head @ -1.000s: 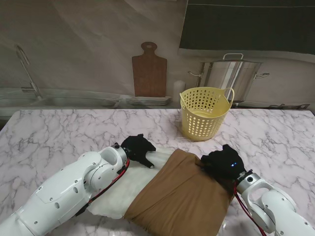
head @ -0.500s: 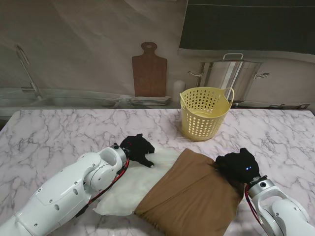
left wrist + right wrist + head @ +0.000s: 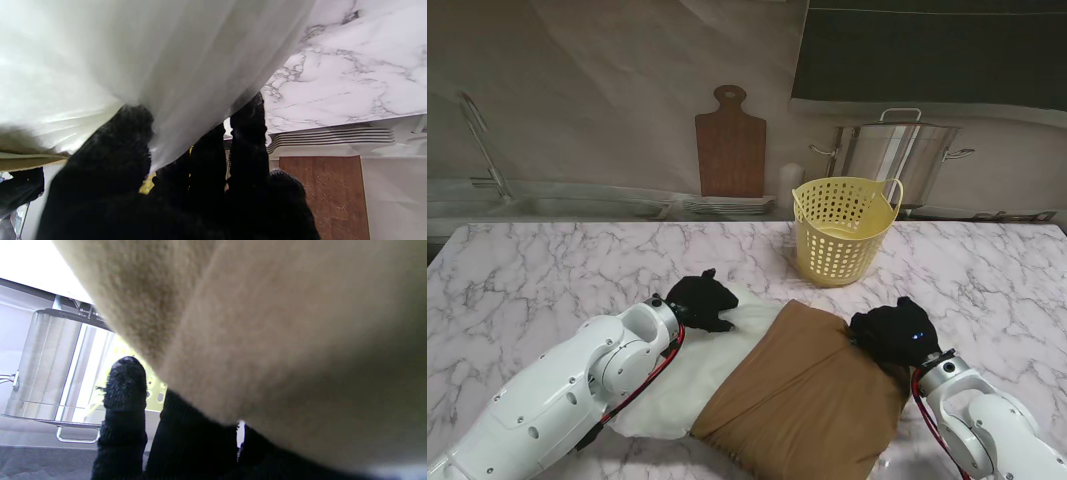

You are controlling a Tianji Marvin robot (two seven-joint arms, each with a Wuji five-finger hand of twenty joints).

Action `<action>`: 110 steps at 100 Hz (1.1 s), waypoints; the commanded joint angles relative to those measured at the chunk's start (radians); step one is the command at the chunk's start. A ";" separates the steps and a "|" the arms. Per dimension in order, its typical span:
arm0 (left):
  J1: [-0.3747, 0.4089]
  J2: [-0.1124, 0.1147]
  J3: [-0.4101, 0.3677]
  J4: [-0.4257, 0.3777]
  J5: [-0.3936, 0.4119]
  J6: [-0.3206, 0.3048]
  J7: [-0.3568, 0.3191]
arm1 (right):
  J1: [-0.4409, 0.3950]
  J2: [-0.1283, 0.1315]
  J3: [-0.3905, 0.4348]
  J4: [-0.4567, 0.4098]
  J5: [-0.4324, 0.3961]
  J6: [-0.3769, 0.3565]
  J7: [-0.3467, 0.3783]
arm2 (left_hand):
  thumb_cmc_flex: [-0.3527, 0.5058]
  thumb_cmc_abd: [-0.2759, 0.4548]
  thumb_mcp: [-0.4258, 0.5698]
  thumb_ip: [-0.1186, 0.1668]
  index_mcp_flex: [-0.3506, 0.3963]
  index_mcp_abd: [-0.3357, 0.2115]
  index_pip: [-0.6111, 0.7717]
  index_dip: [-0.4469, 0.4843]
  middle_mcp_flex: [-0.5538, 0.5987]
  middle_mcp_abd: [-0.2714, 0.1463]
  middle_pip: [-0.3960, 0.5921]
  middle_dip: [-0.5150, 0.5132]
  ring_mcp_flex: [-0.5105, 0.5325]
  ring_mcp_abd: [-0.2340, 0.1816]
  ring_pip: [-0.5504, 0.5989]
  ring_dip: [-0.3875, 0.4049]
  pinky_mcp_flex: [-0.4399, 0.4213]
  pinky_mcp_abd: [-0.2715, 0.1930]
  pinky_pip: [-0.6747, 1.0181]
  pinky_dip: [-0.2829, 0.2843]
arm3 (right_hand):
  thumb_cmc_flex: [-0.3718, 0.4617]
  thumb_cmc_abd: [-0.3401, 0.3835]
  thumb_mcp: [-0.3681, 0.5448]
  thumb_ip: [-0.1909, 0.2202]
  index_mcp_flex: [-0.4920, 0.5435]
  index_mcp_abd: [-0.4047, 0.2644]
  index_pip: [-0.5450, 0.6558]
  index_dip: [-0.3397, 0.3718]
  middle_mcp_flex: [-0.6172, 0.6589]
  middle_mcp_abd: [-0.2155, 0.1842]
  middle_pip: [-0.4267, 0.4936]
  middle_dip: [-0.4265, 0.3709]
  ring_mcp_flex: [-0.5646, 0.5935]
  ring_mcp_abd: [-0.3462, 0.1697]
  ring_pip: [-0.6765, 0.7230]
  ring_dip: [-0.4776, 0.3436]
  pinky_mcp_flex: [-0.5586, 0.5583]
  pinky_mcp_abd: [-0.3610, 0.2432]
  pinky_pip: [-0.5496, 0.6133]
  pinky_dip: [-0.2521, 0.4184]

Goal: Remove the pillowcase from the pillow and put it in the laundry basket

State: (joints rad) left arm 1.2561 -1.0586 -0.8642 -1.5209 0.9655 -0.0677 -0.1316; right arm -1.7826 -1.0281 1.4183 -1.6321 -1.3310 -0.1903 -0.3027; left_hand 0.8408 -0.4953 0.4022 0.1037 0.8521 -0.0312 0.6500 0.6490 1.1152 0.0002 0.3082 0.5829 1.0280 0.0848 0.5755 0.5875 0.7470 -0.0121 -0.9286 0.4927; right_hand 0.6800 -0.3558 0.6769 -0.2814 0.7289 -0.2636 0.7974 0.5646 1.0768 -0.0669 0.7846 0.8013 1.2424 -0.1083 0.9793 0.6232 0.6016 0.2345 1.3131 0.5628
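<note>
Stand view | left hand [image 3: 702, 301] clutches pillow [image 3: 689, 375] | right hand [image 3: 892, 332] clutches pillowcase [image 3: 802, 400]

Right hand [image 3: 893, 333] slid pillowcase [image 3: 802, 400] back leftward, seemingly re-covering some pillow [image 3: 689, 375].

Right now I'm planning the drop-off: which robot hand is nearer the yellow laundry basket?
Right. The right robot hand grips the brown pillowcase just in front of the basket; the left robot hand holds the white pillow, farther left.
</note>
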 commanded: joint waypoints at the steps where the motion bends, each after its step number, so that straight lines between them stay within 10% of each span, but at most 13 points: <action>1: -0.014 0.014 -0.001 0.011 0.009 0.006 -0.034 | -0.004 0.003 0.005 0.000 -0.014 0.000 0.001 | 0.202 0.067 0.303 0.113 0.064 -0.083 0.134 0.040 0.020 -0.016 0.049 0.037 0.027 0.046 0.049 0.044 -0.005 -0.046 2.278 0.011 | 0.145 -0.001 0.105 0.095 0.041 -0.092 0.137 0.005 0.028 -0.011 0.041 -0.002 0.061 -0.021 0.069 0.035 0.001 -0.005 -0.003 -0.008; 33: -0.020 0.026 -0.020 0.051 0.036 0.033 -0.087 | -0.069 0.000 0.074 -0.024 -0.030 0.041 0.018 | 0.141 0.059 0.401 0.209 0.101 -0.085 0.168 0.074 0.049 -0.009 0.091 0.047 0.054 0.064 0.095 0.060 0.017 -0.033 2.322 0.022 | 0.148 -0.013 0.124 0.102 0.055 -0.076 0.154 0.001 0.041 0.000 0.079 0.020 0.075 -0.024 0.124 0.057 0.006 -0.002 0.005 -0.003; 66: -0.006 0.029 -0.045 0.057 0.033 0.041 -0.102 | -0.124 -0.009 0.133 -0.044 -0.027 0.075 -0.003 | 0.135 0.056 0.409 0.221 0.105 -0.082 0.161 0.077 0.054 -0.003 0.090 0.045 0.059 0.070 0.098 0.057 0.024 -0.032 2.331 0.020 | 0.146 -0.027 0.147 0.096 0.071 -0.062 0.153 0.008 0.055 0.009 0.085 0.033 0.083 -0.018 0.153 0.060 0.011 0.007 0.002 -0.005; 76: 0.004 0.024 -0.046 0.049 0.027 0.046 -0.072 | -0.115 -0.010 0.122 -0.042 -0.008 0.056 -0.009 | 0.157 0.071 0.367 0.198 0.088 -0.069 0.132 0.065 0.037 0.002 0.076 0.038 0.045 0.067 0.088 0.045 0.013 -0.034 2.321 0.012 | 0.142 -0.022 0.146 0.092 0.066 -0.068 0.147 0.006 0.051 0.003 0.074 0.031 0.079 -0.014 0.139 0.052 0.009 0.009 -0.001 -0.006; 95: 0.041 0.019 -0.089 -0.025 0.040 0.033 -0.053 | -0.063 -0.006 0.073 -0.021 0.007 0.021 0.003 | 0.230 0.092 0.247 0.064 0.035 -0.033 0.033 -0.027 0.000 0.027 0.006 0.016 0.012 0.052 0.025 0.010 -0.019 -0.030 2.266 0.000 | 0.144 -0.008 0.109 0.098 0.032 -0.061 0.132 -0.025 0.035 -0.006 0.020 -0.005 0.058 0.000 0.042 0.019 0.003 0.006 -0.013 -0.012; 110: 0.056 0.021 -0.112 -0.067 0.054 0.023 -0.071 | -0.071 -0.020 0.071 -0.036 0.060 0.030 -0.022 | 0.231 0.092 0.248 0.053 0.043 -0.034 0.036 -0.030 0.004 0.025 0.007 0.016 0.014 0.056 0.025 0.005 -0.020 -0.025 2.263 0.002 | 0.019 0.085 -0.029 0.140 -0.139 0.046 0.088 -0.183 -0.141 0.045 -0.140 -0.203 -0.121 0.079 -0.323 -0.028 -0.103 0.052 -0.111 -0.037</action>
State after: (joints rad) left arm 1.3216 -1.0427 -0.9820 -1.5802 1.0165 -0.0443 -0.1761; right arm -1.8352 -1.0351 1.4842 -1.6494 -1.2842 -0.1686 -0.3045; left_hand 0.9241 -0.4837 0.5537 0.1118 0.8503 0.0221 0.5923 0.5900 1.1057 0.0187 0.2971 0.5944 1.0301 0.0935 0.5974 0.6035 0.7354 -0.0121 -0.9286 0.4969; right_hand 0.7174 -0.3333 0.6834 -0.1878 0.6552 -0.2376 0.8743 0.4371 1.0108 -0.0472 0.6972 0.6663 1.1780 -0.0638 0.7637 0.6243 0.5482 0.2502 1.2380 0.5402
